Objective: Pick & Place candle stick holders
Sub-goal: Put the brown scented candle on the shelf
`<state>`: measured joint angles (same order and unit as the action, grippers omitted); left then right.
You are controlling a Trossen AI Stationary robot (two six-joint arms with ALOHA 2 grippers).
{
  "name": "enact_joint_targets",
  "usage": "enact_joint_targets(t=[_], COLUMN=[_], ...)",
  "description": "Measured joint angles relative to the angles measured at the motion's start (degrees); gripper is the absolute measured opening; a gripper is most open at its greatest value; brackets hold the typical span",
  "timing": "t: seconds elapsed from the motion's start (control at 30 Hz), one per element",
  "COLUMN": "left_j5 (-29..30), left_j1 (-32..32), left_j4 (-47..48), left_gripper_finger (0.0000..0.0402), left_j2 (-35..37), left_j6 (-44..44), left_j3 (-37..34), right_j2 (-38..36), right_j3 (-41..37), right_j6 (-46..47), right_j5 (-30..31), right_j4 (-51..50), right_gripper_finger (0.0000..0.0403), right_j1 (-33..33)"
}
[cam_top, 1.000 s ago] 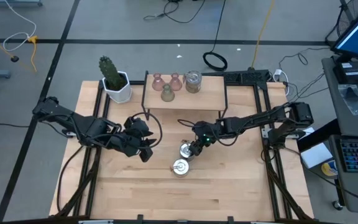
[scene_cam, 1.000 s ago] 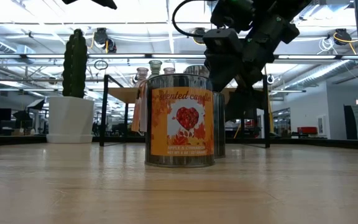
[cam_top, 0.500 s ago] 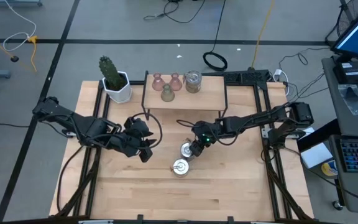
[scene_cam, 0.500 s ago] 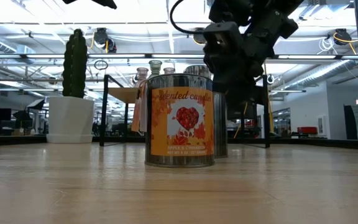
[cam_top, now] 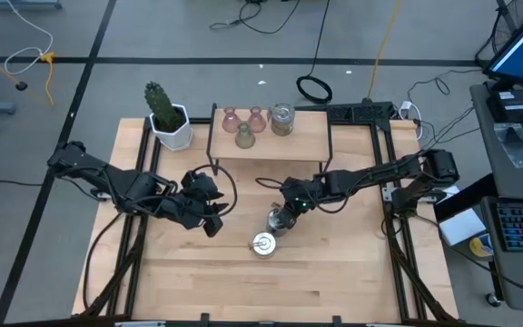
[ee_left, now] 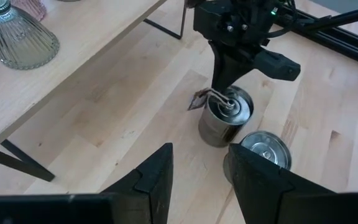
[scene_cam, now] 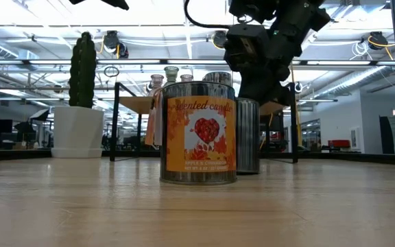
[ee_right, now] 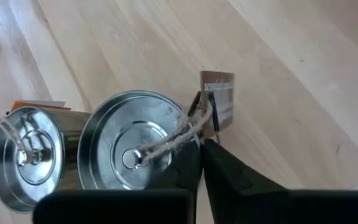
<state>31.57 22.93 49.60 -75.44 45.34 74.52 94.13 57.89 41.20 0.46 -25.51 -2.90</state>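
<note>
Two silvery lidded tins stand on the table. The near one [cam_top: 263, 243] carries an orange label [scene_cam: 199, 134]. The one behind it [cam_top: 277, 222] has twine running from its lid knob to a card tag [ee_right: 219, 99]. My right gripper [cam_top: 284, 215] is shut at that lid's edge, coming down from above. My left gripper [cam_top: 209, 218] hovers open to the left of the tins, holding nothing. Two pinkish holders [cam_top: 231, 118] and an olive one [cam_top: 244, 136] stand on the raised shelf [cam_top: 307, 141]. My right gripper pinches the twine [ee_right: 188, 132] where it crosses the lid's rim, between the knob and the tag. The fingers [ee_left: 224, 81] slant down from above and from the table's right. The tin [scene_cam: 249, 137] stands upright with its base on the table, and the tag hangs past the rim.
A white pot with a cactus [cam_top: 169, 123] stands at the back left beside the shelf. A glass jar [cam_top: 281, 118] sits on the shelf's right part. Black frame rails [cam_top: 398, 236] run along both table sides. Bare wood lies in front of the tins.
My right gripper has tipped steeper over the rear tin and shut at the twine. The rear tin has slid a little toward the table's right edge, and more of it now shows from behind the labelled tin, still upright on the table.
</note>
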Motion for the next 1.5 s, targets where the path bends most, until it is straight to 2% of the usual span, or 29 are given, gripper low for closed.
enact_joint_targets(t=[0.23, 0.47, 0.77, 1.27, 1.5], left_j5=[0.0, 0.0, 1.5, 1.6, 1.5], left_j1=[0.0, 0.0, 0.0, 0.0, 0.0], left_j4=[0.0, 0.0, -0.2, -0.2, -0.2], left_gripper_finger=[0.0154, 0.0154, 0.0154, 0.0154, 0.0154], left_j2=[0.0, 0.0, 0.0, 0.0, 0.0], left_j6=[-0.2, -0.9, -1.9, -1.6, -1.5], left_j3=[0.0, 0.0, 0.0, 0.0, 0.0], right_j2=[-2.3, -10.6, -19.2, -19.7, -16.6], right_j3=[0.0, -0.5, -0.1, 0.1, 0.2], right_j6=[-1.7, -0.8, 2.0, 1.5, 1.1], right_j5=[0.2, -1.1, 1.2, 2.4, 1.8], right_j4=[-1.3, -8.0, -14.8, -15.9, -15.8], right_gripper_finger=[0.0002, 0.0000, 0.0000, 0.0000, 0.0000], right_j1=[-0.5, -0.7, -0.5, 0.0, 0.0])
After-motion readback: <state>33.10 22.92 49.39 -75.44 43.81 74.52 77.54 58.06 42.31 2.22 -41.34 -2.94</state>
